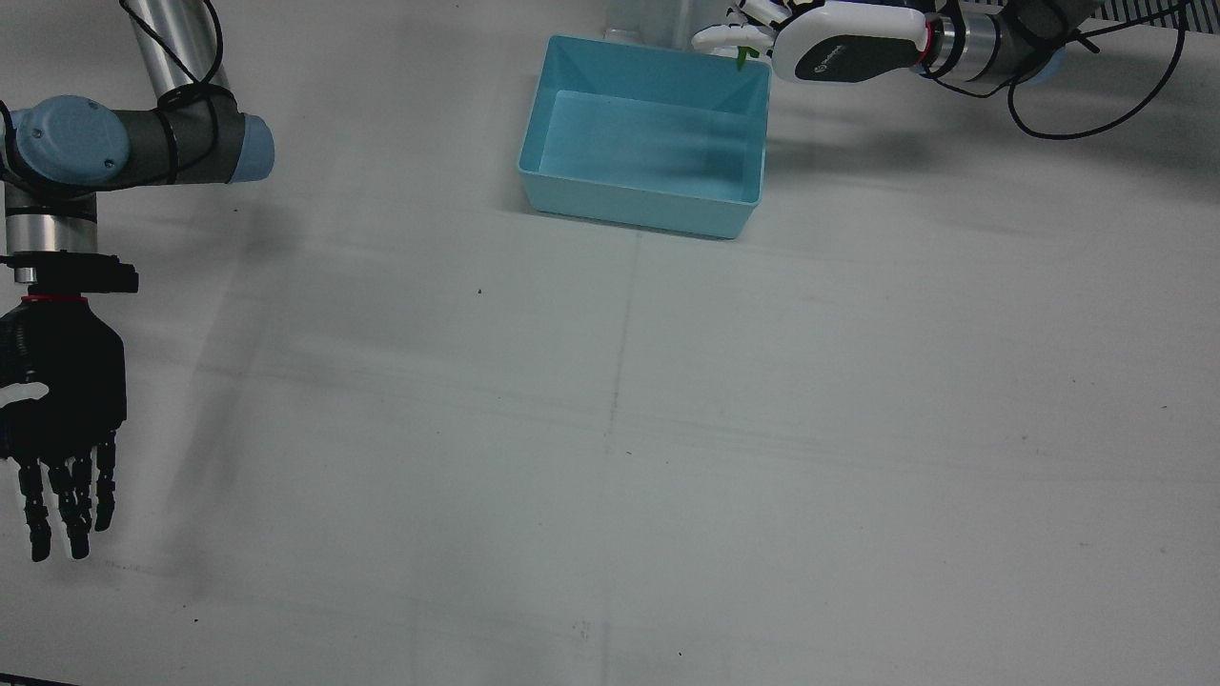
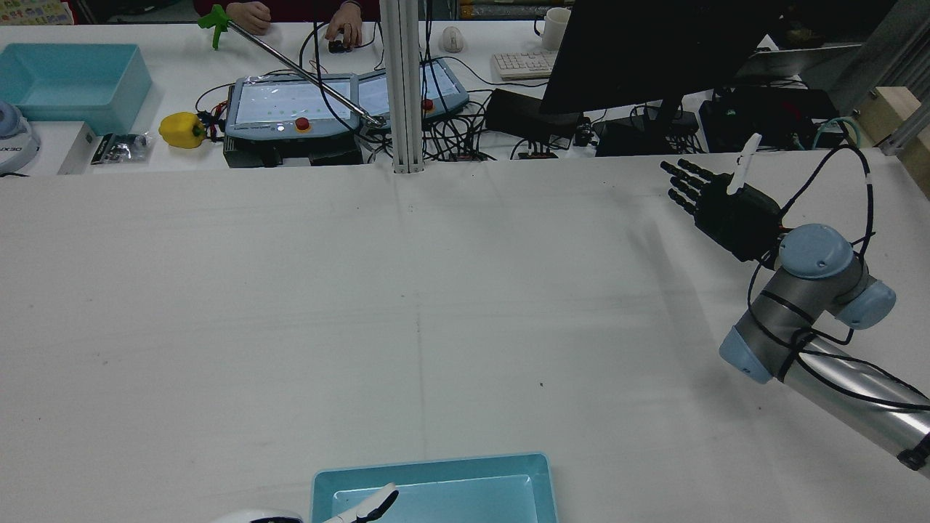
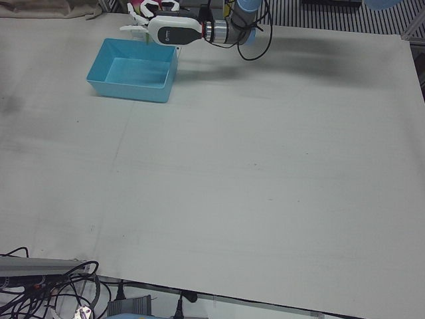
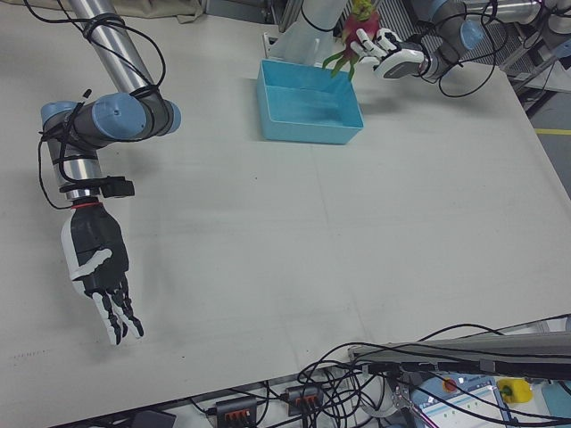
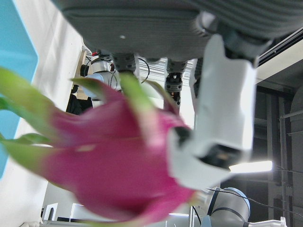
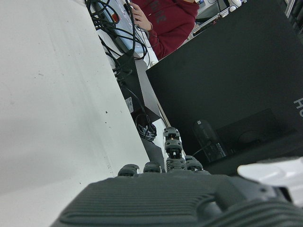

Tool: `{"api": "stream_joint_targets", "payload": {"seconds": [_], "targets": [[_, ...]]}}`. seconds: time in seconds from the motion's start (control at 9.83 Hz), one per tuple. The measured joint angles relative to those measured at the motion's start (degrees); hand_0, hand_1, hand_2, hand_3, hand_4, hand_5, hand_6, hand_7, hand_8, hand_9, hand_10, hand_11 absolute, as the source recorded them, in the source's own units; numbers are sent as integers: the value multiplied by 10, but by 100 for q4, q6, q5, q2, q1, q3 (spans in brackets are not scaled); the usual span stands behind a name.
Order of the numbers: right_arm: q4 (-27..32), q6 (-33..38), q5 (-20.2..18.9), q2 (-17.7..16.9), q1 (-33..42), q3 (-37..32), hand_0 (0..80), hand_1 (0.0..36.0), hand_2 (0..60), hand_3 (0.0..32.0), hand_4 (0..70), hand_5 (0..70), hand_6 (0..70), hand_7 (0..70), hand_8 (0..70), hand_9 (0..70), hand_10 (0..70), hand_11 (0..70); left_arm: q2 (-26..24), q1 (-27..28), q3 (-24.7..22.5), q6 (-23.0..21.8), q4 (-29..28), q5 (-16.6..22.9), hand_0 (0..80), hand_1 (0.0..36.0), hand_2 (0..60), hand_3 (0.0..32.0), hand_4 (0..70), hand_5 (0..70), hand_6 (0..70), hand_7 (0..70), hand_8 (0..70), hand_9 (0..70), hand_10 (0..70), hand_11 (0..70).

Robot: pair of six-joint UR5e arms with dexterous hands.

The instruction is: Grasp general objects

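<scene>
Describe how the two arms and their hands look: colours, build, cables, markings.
Both arms are silver metal tubes with dark grey joints and light-blue caps, and loose black cables loop along them. The left hand has a white shell with a dark grey panel bearing a small logo, white fingers and a red ring at its wrist. The right hand is black with a white strip, segmented black fingers and a thin red wrist ring.

The left robot hand (image 4: 393, 55) holds the dragon fruit (image 4: 357, 20) above the bin's (image 4: 308, 105) rear corner, well apart from the right robot hand (image 4: 96, 267).
</scene>
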Motion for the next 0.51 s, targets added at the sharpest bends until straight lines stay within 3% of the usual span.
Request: {"api": "stream_joint_targets", "payload": {"seconds": [0.31, 0.51], "targets": [[0, 0, 1, 0, 0, 0, 0, 0, 0, 0, 0, 0, 0, 0, 0, 0, 0, 0, -23, 8, 0, 16, 14, 0, 800, 360, 600, 104, 0, 0, 0, 53, 0, 0, 8, 63], [0, 0, -1, 0, 0, 0, 0, 0, 0, 0, 0, 0, 0, 0, 0, 0, 0, 0, -92, 1, 0, 13, 102, 0, 800, 360, 600, 6, 4, 0, 0, 40, 0, 0, 5, 57]]}}
